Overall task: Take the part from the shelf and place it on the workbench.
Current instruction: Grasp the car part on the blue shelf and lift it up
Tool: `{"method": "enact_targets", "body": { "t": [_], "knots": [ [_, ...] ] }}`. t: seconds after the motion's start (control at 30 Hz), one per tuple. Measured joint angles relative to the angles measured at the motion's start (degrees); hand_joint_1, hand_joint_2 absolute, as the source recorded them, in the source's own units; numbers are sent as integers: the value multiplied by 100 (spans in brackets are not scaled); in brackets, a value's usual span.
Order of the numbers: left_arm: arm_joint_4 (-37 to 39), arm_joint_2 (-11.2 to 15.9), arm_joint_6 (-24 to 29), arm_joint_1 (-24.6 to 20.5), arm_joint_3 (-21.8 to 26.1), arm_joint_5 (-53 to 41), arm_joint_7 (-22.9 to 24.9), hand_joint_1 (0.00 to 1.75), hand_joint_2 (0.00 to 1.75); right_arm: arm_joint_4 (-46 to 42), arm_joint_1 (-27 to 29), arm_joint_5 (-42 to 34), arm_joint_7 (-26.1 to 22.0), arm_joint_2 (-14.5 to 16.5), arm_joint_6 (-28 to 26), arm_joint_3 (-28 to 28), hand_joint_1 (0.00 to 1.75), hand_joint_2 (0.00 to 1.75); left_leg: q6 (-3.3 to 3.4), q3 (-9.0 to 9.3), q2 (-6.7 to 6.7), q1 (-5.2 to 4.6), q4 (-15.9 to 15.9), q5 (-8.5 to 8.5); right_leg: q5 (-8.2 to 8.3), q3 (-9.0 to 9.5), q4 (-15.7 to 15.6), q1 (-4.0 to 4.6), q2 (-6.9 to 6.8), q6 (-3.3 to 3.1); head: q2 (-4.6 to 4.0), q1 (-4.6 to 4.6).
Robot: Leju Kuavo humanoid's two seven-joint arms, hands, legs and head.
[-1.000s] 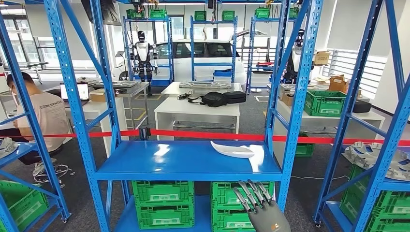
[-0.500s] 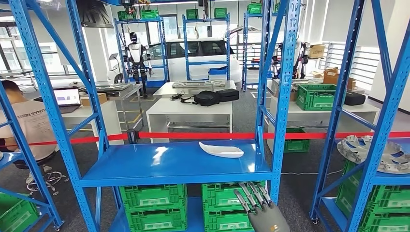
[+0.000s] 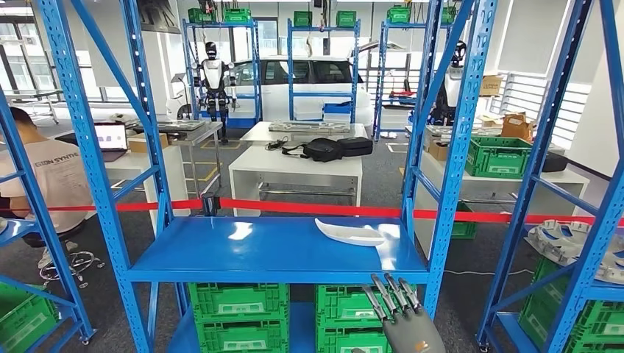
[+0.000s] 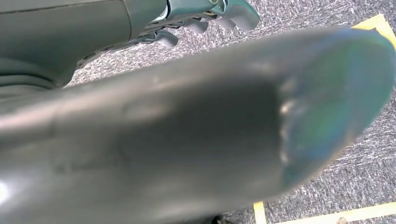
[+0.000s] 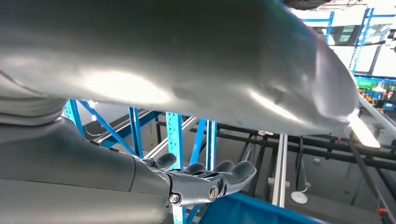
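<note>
The part (image 3: 350, 232) is a white, shallow curved shell lying on the right half of the blue shelf board (image 3: 243, 250) straight ahead of me. My right hand (image 3: 401, 315) is raised below the shelf's front edge, under the part, with its fingers stretched out and apart and nothing in them. The right wrist view has the same hand (image 5: 205, 181), fingers extended in front of blue shelf posts. In the left wrist view my left hand (image 4: 205, 14) hangs over grey carpet, holding nothing, its thick thumb blurred across the picture.
Blue uprights (image 3: 456, 147) frame the shelf bay on both sides. Green crates (image 3: 239, 312) fill the level below. A red barrier tape (image 3: 294, 207) runs behind the shelf. A person (image 3: 51, 176) sits at a desk at the left. More white parts (image 3: 570, 243) lie on the rack at the right.
The whole picture has swung a little from side to side, so the camera moved. My right hand keeps its place below the shelf edge; the part lies where it was.
</note>
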Motion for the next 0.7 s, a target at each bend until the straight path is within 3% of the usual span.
{"method": "enact_targets", "body": {
  "t": [0.07, 0.1, 0.17, 0.3, 0.33, 0.4, 0.47, 0.5, 0.53, 0.6, 0.63, 0.7],
  "knots": [
    [2, -1, 1, 2, 8, 1, -10, 0, 0, 2, -14, -1, 31, 1, 23, 0, 0, 0, -48, 65, -7, 4, 30, -82, 476, 269, -735, -17, -9, -2, 0, 2],
    [2, -1, 2, -2, 16, 2, -16, 0, 0, 4, -27, -1, 44, 1, 38, 1, 0, 0, -82, 84, -11, -1, 52, -122, 603, 410, -1067, -11, -10, -16, 0, 4],
    [3, 0, 7, -5, 38, 2, -23, 0, 0, 11, -44, -1, 57, 3, 62, 2, 0, 0, -150, 94, -14, -10, 56, -165, 610, 537, -1337, 11, -5, -66, 1, -6],
    [0, 5, 10, -13, 60, -3, -22, 0, 0, 23, -78, 0, 72, 7, 87, 2, 0, 0, -282, 53, 2, 7, 190, -272, 565, 633, -1416, 2, 8, -215, 1, -22],
    [-1, 8, 10, -19, 62, -7, -19, 0, 0, 23, -89, 1, 71, 10, 90, 2, 0, 0, -309, -67, 5, 13, 422, -367, 552, 674, -1437, -8, 3, -251, 1, -26],
    [4, 7, 11, -16, 65, -19, -8, 0, 0, 28, -97, 0, 67, 15, 100, 2, 0, 0, -342, -476, 7, 19, 1120, -593, 504, 729, -1445, -8, -4, -292, 0, -34],
    [10, 8, 11, 3, 66, -30, 7, 0, 0, 41, -84, 0, 61, 17, 111, 2, 0, 0, -352, -815, 7, 23, 1553, -587, 448, 787, -1441, -6, -1, -298, 0, -38],
    [12, 9, 11, 9, 66, -33, 13, 0, 0, 48, -78, 0, 61, 17, 116, 2, 0, 0, -348, -845, 8, 23, 1478, -422, 414, 829, -1437, -7, 3, -291, 0, -38],
    [13, 14, 10, 10, 66, -35, 18, 0, 0, 52, -76, 0, 61, 17, 118, 2, 0, 0, -336, -772, 8, 23, 1204, -173, 375, 880, -1434, -9, 6, -280, 0, -39],
    [16, 21, 9, 7, 66, -37, 23, 0, 0, 56, -80, 0, 61, 17, 120, 2, 0, 0, -301, -513, 9, 13, 517, 234, 294, 970, -1427, -2, 11, -237, -1, -41],
    [18, 24, 7, 2, 66, -37, 26, 0, 0, 57, -85, 0, 60, 17, 121, 2, 0, 0, -272, -402, 9, 3, 276, 291, 266, 989, -1426, 7, 13, -208, -1, -43],
    [21, 22, -1, 0, 66, -37, 33, 0, 0, 59, -91, 0, 58, 17, 126, 2, 0, 0, -210, -310, 2, -18, 122, 216, 243, 995, -1449, 25, 16, -141, -1, -36]
  ]
}}
